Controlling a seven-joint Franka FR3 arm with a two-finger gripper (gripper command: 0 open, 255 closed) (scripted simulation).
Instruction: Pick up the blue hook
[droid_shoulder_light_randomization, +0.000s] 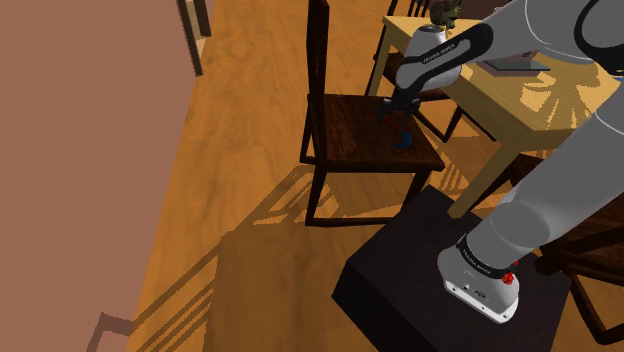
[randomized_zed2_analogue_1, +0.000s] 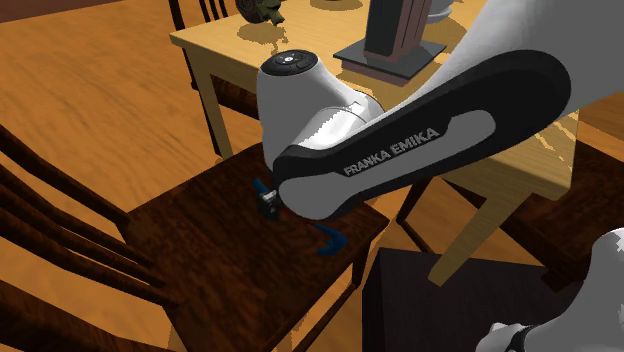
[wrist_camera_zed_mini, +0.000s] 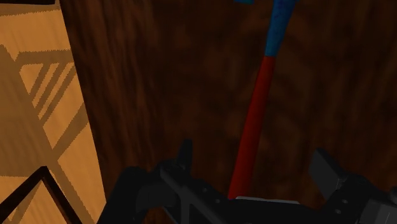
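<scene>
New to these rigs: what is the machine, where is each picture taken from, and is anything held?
It is a white robot arm on a dark box, in simulator renders. The shoulder view looks down from beside the box; the second exterior view is close over the chair; the wrist view looks along the black end effector. On the dark wooden chair seat lies the hook, red-shafted with a blue curved end. The end effector's fingers stand apart on either side of the shaft without touching it, so nothing is held. A light wooden table stands by the chair.
</scene>
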